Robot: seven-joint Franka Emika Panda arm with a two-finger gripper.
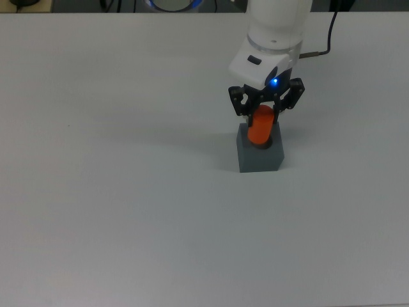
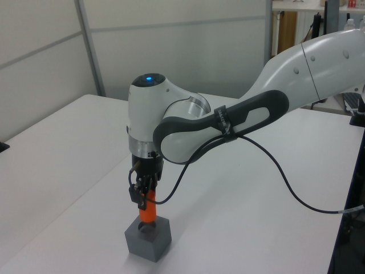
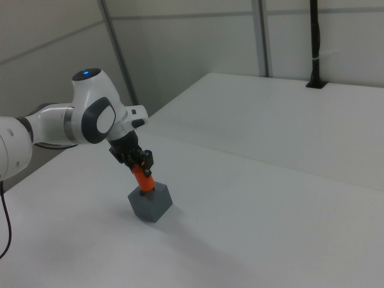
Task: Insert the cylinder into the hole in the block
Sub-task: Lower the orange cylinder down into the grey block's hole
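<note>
White tabletop (image 1: 115, 211) fills the scene, backed by pale wall panels in the left view. At its centre of interest, the cylinder (image 1: 259, 128) stands upright, long axis vertical, clamped near its top between the closed fingers of the gripper (image 1: 264, 110). Its lower end sits right over the hole (image 2: 149, 226) in the top face of the block (image 1: 260, 158); in the left view the orange tip appears to meet or just enter the recess, though how deep it sits cannot be told. In the top view the cylinder lies at about 6 o'clock from the gripper, and the block's front face extends further toward 6 o'clock. Judging by this alignment, the coming move turns on a straight downward push along the cylinder's axis, then letting go. Beyond, the white arm (image 2: 239, 114) trails a black cable (image 2: 285, 177) toward 3 o'clock in the left view.
</note>
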